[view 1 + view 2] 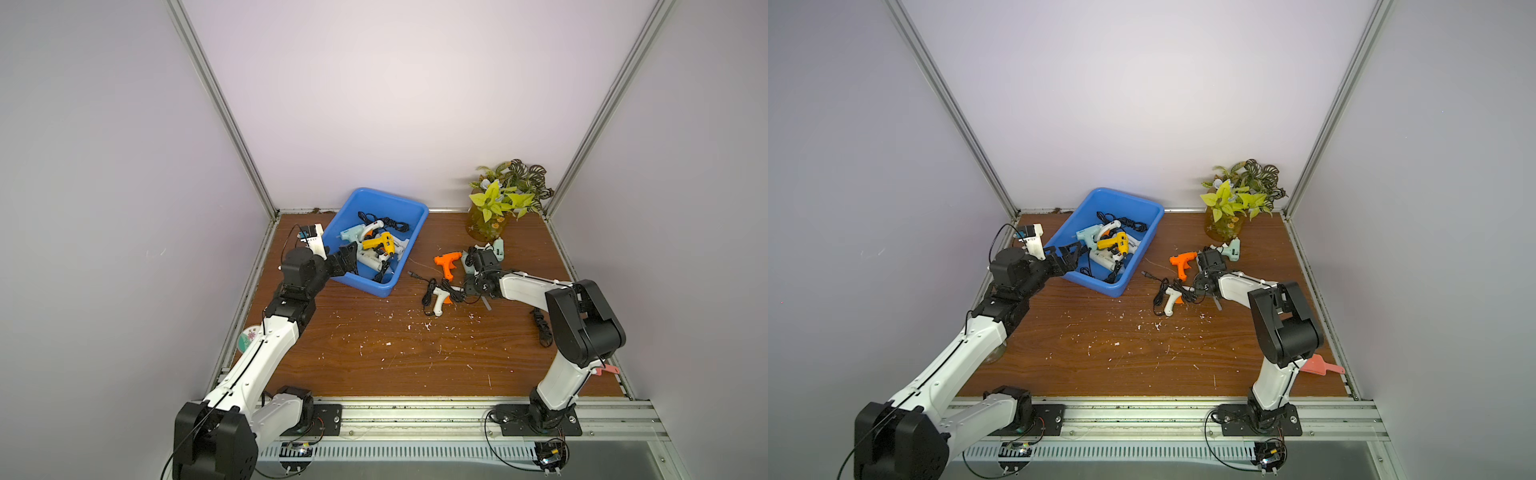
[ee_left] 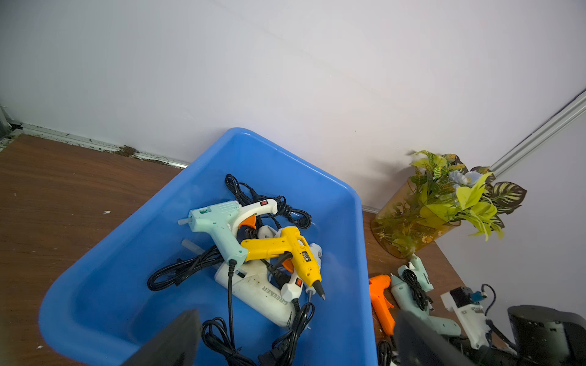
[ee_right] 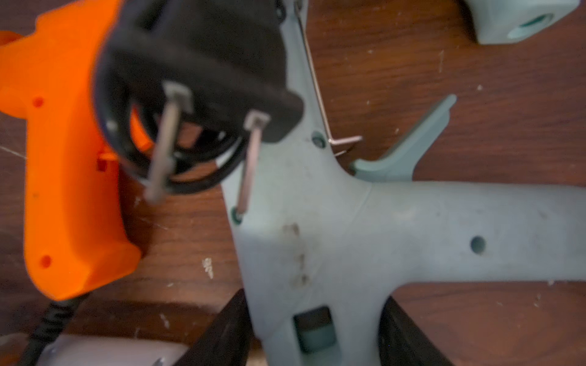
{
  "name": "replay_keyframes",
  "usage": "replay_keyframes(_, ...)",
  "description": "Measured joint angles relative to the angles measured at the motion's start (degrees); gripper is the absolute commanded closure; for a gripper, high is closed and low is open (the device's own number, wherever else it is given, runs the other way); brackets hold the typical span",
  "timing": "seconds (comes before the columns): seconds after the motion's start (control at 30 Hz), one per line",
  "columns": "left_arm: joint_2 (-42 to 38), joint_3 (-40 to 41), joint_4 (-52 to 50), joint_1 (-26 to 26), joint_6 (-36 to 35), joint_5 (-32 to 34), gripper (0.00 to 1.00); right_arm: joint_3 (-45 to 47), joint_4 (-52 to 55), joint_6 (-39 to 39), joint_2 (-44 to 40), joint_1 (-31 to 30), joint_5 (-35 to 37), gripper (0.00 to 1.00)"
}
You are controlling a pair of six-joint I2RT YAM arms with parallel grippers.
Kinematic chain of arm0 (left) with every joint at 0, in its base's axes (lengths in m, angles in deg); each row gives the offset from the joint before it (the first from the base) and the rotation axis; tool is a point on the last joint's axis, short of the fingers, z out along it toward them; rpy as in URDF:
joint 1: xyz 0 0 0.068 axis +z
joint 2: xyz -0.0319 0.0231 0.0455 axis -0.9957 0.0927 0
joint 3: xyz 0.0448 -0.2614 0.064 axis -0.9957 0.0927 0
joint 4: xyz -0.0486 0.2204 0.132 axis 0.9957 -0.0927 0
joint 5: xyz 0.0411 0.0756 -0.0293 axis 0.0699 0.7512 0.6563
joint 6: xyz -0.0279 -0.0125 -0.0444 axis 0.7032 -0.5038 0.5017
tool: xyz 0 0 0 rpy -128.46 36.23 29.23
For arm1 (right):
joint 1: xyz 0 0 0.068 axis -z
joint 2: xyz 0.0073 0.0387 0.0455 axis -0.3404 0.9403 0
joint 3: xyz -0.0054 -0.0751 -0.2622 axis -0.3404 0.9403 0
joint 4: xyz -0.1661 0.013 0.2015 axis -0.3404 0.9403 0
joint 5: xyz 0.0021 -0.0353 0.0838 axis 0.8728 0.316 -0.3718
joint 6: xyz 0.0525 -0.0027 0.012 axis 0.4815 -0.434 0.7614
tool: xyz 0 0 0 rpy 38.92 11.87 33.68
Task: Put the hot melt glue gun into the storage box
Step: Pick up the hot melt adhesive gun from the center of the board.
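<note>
two risks, we think. the right gripper is closing on the handle of the pale teal glue gun, low by the table, well apart from the storage box. a black plug and coiled cord overlap the orange glue gun, so a lift may drag it. only the right wrist view shows that; the top views show the left gripper, wide and empty, over the box's near rim, perhaps obstructing.

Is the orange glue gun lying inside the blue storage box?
No, in a top view the orange glue gun lies on the wooden table, outside the storage box.
</note>
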State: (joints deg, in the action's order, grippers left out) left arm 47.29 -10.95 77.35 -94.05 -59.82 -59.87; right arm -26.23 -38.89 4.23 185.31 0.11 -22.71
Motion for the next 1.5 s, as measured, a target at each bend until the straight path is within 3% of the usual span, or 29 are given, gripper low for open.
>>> replay_keyframes(0.2,0.0,0.3,0.2,0.0,0.6,0.0,0.01,0.0,-0.8,-0.9,0.1,0.0,0.4,0.67)
replay_keyframes(0.33,0.1,0.6,0.3,0.0,2.1,0.0,0.01,3.3,-1.8,-1.4,-3.2,0.0,-0.2,0.78)
replay_keyframes(0.7,0.7,0.6,0.6,0.0,7.8,-1.4,0.01,12.3,1.3,-4.8,-27.6,0.0,-5.7,0.91)
replay_keyframes(0.97,1.4,2.2,5.2,-0.4,14.1,-8.0,0.01,15.5,0.7,-5.7,-39.3,0.0,-16.1,0.92)
replay_keyframes(1.17,4.5,3.6,10.4,-9.0,18.8,-10.9,0.01,20.3,-7.6,-4.7,-43.8,-4.1,-19.8,0.92)
replay_keyframes(1.5,14.2,3.2,26.0,-22.3,25.9,-15.0,0.01,24.1,-22.8,-3.3,-43.7,-16.7,-13.3,0.92)
